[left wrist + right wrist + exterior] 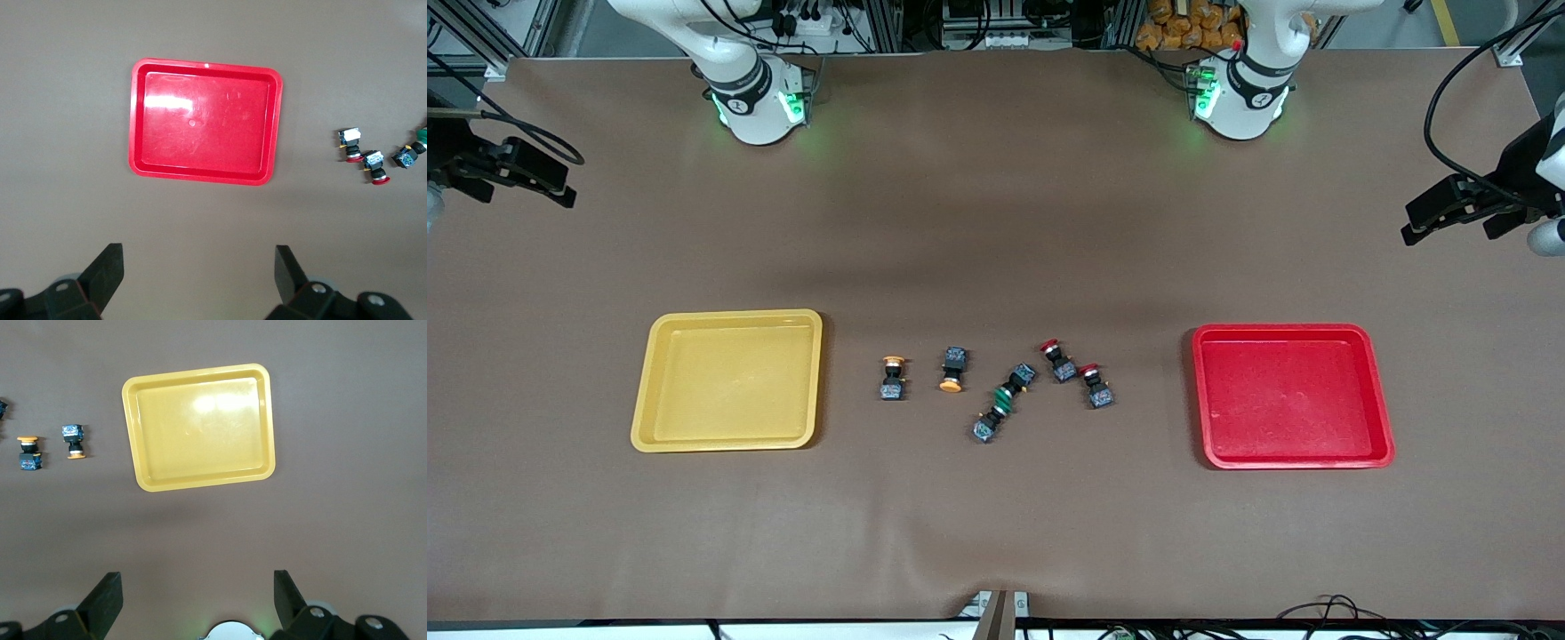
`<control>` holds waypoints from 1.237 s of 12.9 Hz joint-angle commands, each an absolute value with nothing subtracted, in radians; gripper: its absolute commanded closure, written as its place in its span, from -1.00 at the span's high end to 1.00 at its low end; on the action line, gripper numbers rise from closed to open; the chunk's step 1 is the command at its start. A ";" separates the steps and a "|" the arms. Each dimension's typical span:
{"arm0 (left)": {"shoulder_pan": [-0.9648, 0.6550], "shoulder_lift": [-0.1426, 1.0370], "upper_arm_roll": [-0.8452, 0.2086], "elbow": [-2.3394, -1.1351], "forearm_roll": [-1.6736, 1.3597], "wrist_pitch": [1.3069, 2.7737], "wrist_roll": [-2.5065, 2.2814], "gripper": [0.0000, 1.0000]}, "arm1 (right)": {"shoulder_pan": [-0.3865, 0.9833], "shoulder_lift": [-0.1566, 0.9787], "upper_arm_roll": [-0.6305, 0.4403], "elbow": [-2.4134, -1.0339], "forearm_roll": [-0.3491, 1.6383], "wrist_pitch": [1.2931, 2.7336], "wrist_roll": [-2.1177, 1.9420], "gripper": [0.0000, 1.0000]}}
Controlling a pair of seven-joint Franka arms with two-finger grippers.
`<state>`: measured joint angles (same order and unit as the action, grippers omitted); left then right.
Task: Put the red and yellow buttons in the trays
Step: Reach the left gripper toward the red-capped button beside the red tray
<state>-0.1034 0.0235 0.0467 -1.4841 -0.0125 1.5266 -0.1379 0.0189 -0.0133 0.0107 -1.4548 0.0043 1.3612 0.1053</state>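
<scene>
Two yellow-capped buttons [893, 378] [952, 369] lie on the table beside the empty yellow tray [729, 380]. Two red-capped buttons [1056, 359] [1094, 386] lie nearer the empty red tray [1292, 396]. My left gripper [1412, 231] hangs open and empty high over the left arm's end of the table; its wrist view shows the red tray [203, 120] and both red buttons [350, 145] [373, 165]. My right gripper [562, 191] hangs open and empty over the right arm's end; its wrist view shows the yellow tray [200, 427] and both yellow buttons [29, 452] [73, 440].
Two green-capped buttons [1014, 387] [989, 422] lie between the yellow and red buttons, slightly nearer the front camera. One green button's base shows in the left wrist view [408, 155]. Brown table cloth surrounds the trays. Cables lie along the table's near edge.
</scene>
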 commanded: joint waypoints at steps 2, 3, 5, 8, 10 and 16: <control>-0.101 0.035 0.041 -1.456 0.020 1.514 -0.149 1.00 | 0.023 -0.043 -0.002 -1.482 0.032 1.367 0.106 1.00; -0.103 0.035 0.041 -1.456 0.021 1.514 -0.149 1.00 | 0.025 -0.043 -0.002 -1.482 0.032 1.368 0.110 1.00; -0.101 0.035 0.040 -1.457 0.021 1.514 -0.146 1.00 | 0.028 -0.043 -0.002 -1.482 0.032 1.365 0.112 1.00; -0.098 0.090 0.041 -1.465 0.021 1.516 -0.133 1.00 | 0.023 -0.043 -0.002 -1.480 0.032 1.370 0.112 1.00; -0.101 0.162 0.041 -1.466 0.021 1.535 -0.133 1.00 | 0.018 -0.041 -0.005 -1.482 0.034 1.370 0.112 1.00; -0.120 0.326 0.032 -1.483 0.012 1.675 -0.162 1.00 | 0.025 -0.043 -0.003 -1.477 0.035 1.374 0.114 1.00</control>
